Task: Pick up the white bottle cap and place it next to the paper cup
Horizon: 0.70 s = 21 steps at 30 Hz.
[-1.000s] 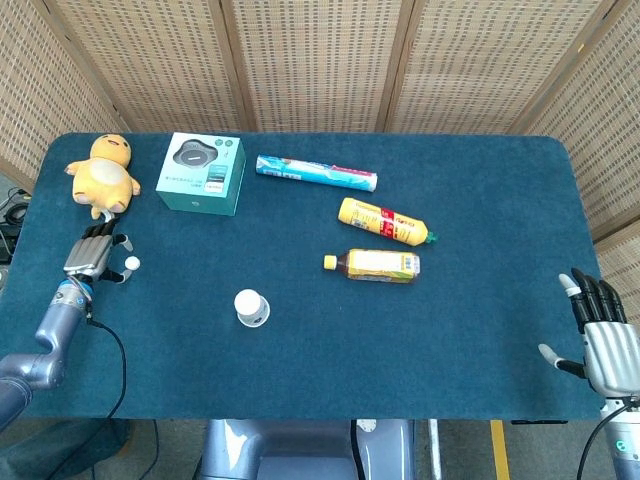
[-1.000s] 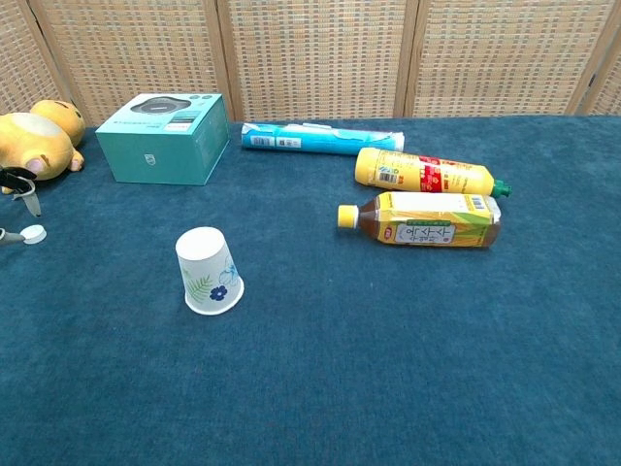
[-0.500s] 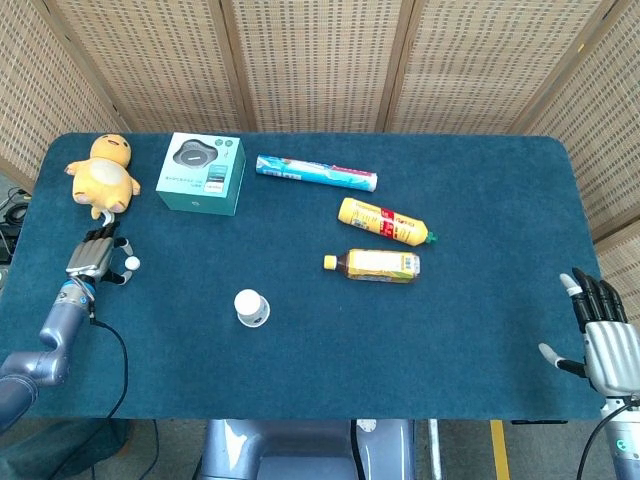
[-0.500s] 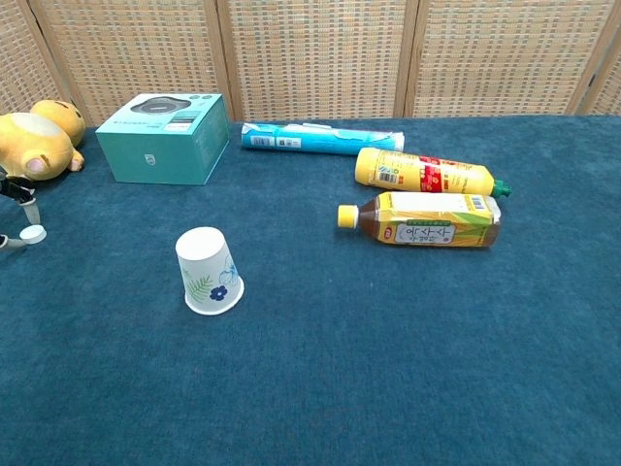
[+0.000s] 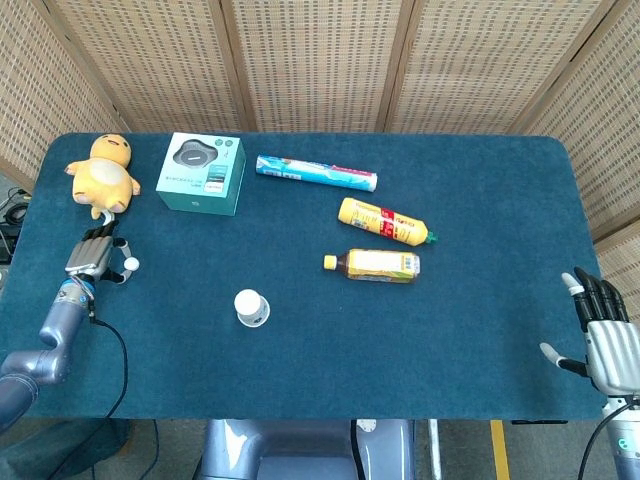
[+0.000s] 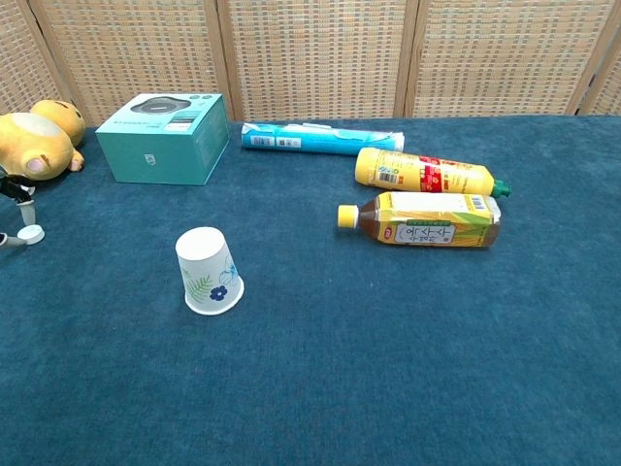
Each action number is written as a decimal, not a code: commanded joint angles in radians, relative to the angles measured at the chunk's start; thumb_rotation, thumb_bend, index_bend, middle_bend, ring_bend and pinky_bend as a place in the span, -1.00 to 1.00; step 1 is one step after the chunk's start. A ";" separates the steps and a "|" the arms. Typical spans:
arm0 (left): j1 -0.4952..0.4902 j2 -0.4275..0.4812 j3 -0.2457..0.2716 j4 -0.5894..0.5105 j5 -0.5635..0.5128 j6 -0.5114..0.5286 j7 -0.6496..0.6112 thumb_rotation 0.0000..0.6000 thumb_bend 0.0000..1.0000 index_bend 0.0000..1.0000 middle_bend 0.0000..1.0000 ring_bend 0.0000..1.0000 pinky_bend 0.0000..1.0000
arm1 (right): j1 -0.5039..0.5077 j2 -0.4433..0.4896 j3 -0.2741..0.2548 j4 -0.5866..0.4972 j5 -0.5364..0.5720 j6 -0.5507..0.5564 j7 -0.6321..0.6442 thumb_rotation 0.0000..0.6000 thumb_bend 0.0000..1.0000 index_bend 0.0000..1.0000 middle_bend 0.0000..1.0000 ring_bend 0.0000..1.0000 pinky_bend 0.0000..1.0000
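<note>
At the left edge of the blue worktop (image 5: 480, 330), left hand (image 5: 92, 256) with fingers right by the white bottle cap (image 5: 131, 264); cannot tell if pinching it. Cap low by the worktop, well apart from the upside-down paper cup (image 5: 251, 307). Right hand (image 5: 608, 345) open, fingers spread, holding nothing.
</note>
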 commanded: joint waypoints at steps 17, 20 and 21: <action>0.047 0.236 0.006 -0.470 0.127 0.229 -0.061 1.00 -0.33 0.03 -1.00 -1.00 -1.00 | -0.003 0.012 -0.001 -0.011 -0.004 0.004 0.020 1.00 -1.00 -0.88 -1.00 -1.00 -1.00; 0.033 0.258 0.004 -0.562 0.141 0.242 -0.031 1.00 -0.34 0.03 -1.00 -1.00 -1.00 | -0.003 0.013 0.000 -0.009 -0.002 0.002 0.027 1.00 -1.00 -0.88 -1.00 -1.00 -1.00; 0.025 0.264 0.001 -0.602 0.138 0.244 -0.002 1.00 -0.34 0.03 -1.00 -1.00 -1.00 | -0.002 0.014 0.000 -0.009 -0.002 0.002 0.031 1.00 -1.00 -0.88 -1.00 -1.00 -1.00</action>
